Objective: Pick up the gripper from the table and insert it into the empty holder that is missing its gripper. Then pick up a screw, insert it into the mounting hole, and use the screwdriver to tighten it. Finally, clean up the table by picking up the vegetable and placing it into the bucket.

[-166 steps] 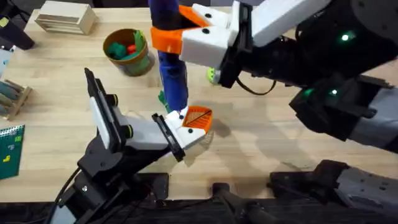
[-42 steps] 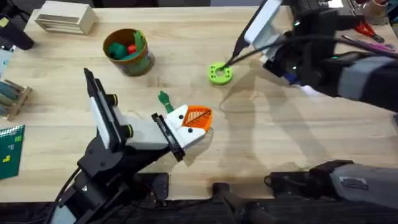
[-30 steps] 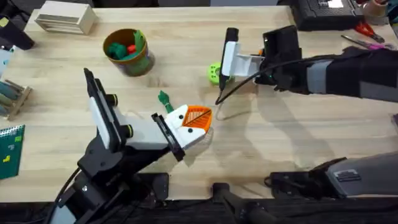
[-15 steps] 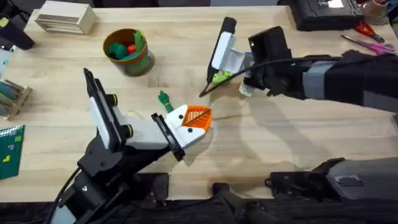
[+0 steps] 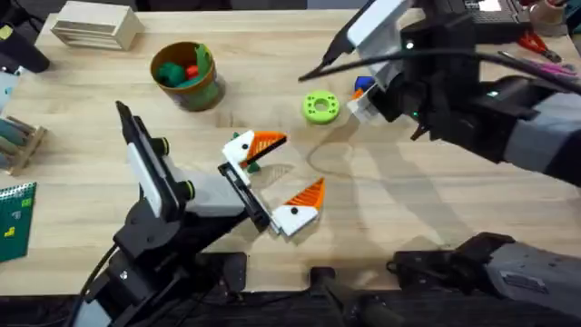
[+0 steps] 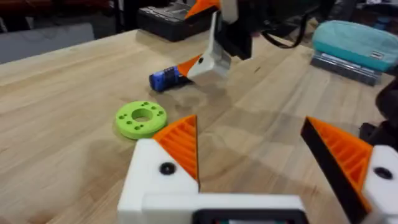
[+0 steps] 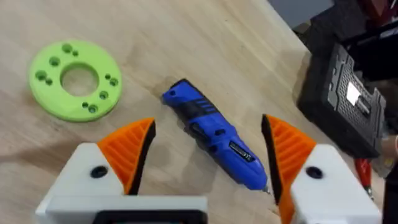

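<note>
My left gripper [image 5: 290,166] stands open at the table's middle, both white fingers tipped with orange wedges [image 6: 180,146]. Its far finger [image 5: 250,148] covers the spot of the vegetable, which is hidden. The blue screwdriver [image 7: 214,134] lies on the table beside the lime-green disc [image 5: 320,107]. My right gripper [image 7: 208,127] hovers open just above it, one orange pad on each side. The left wrist view shows the screwdriver [image 6: 165,79] under that gripper. The bucket [image 5: 188,74] stands at the back left. The once-loose gripper finger is screwed into its holder on my left gripper.
The bucket holds green and red toys. A pale slatted box [image 5: 95,25] sits at the far left corner. A black case [image 7: 342,99] and red scissors [image 5: 536,41] lie at the far right. A teal pad [image 6: 357,40] rests beyond the right arm.
My left gripper has opened from shut. The right arm, which held the screwdriver upright over the left finger earlier, has swung about and now hangs open over the screwdriver lying by the disc.
</note>
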Robot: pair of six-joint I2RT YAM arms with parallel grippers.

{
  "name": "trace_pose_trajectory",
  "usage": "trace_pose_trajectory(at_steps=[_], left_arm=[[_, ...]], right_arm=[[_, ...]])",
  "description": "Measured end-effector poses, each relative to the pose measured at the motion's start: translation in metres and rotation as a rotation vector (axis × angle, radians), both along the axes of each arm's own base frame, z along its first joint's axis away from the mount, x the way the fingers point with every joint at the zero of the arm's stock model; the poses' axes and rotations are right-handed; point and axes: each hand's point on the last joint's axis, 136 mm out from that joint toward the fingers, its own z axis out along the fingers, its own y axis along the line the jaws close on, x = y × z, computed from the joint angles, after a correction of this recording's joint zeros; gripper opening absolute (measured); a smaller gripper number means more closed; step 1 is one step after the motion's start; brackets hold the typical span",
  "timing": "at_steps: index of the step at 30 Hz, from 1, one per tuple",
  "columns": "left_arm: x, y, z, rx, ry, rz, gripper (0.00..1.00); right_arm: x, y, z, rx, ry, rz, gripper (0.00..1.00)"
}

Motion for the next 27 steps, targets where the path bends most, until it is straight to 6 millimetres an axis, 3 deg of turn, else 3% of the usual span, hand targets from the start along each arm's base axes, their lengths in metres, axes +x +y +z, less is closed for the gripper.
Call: trace_pose_trajectory(at_steps=[7,16,21,23,27], left_arm=[[0.013,0.015,0.006,0.027,-0.003,0.119,0.985],[0.029,0.075,0.061,0.251,0.151,0.437,0.985],[0.044,0.091,0.041,0.449,0.436,0.608,0.985],[0.058,0.078,0.016,0.493,0.612,0.666,0.985],[0.057,0.061,-0.016,0.507,0.787,0.656,0.985]], right_arm=[[-0.002,0.0,0.02,0.134,-0.051,-0.074,0.987],[-0.005,0.012,0.021,0.226,-0.032,-0.048,0.985],[-0.008,0.02,0.02,0.257,-0.017,-0.023,0.985],[-0.009,0.025,0.019,0.266,-0.01,-0.006,0.987],[-0.01,0.026,0.019,0.269,-0.009,-0.003,0.987]])
